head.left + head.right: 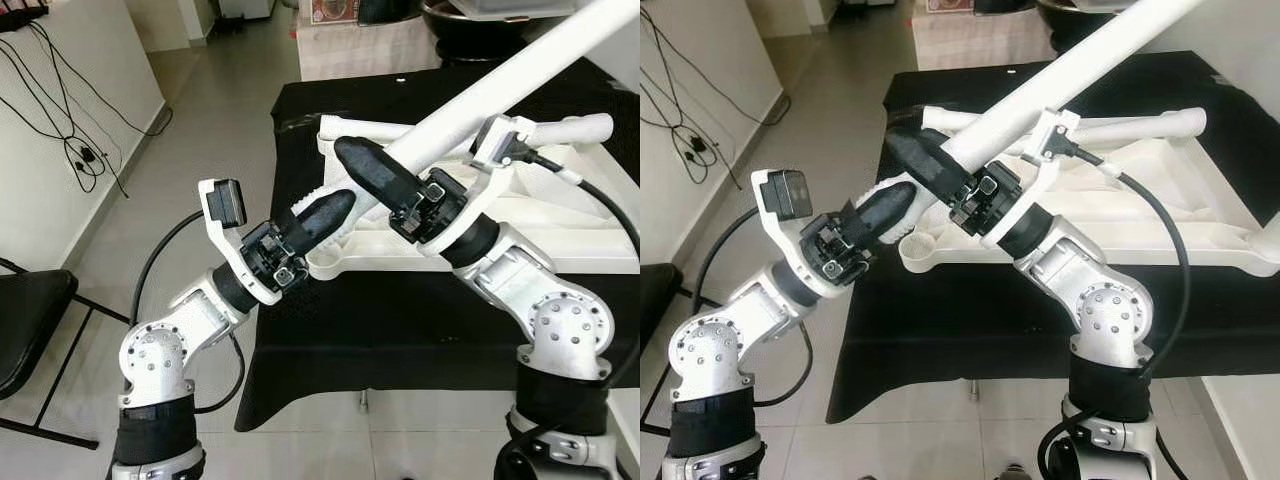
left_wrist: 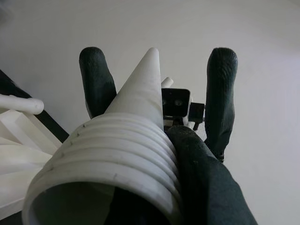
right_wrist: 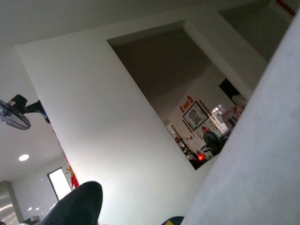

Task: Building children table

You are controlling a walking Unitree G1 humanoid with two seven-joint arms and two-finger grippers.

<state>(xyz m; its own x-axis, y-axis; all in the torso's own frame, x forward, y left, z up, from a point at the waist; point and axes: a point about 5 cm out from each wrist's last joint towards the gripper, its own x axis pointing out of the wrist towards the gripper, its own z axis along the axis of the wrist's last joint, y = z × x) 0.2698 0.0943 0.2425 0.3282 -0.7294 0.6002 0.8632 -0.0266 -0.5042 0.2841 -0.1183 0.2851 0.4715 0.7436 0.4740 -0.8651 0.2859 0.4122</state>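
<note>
Both grippers serve you: the right gripper is open at the leg, the left gripper pinches the wall of its threaded end, lining it toward the near socket of the tabletop.

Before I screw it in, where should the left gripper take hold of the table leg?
Probably on the threaded end itself, one finger inside the tube, coming in from the robot's left, across the leg. The leg tilts up and away, the right gripper is open at it higher up, and the ribbed thread is meant for the socket on the frame.
</note>
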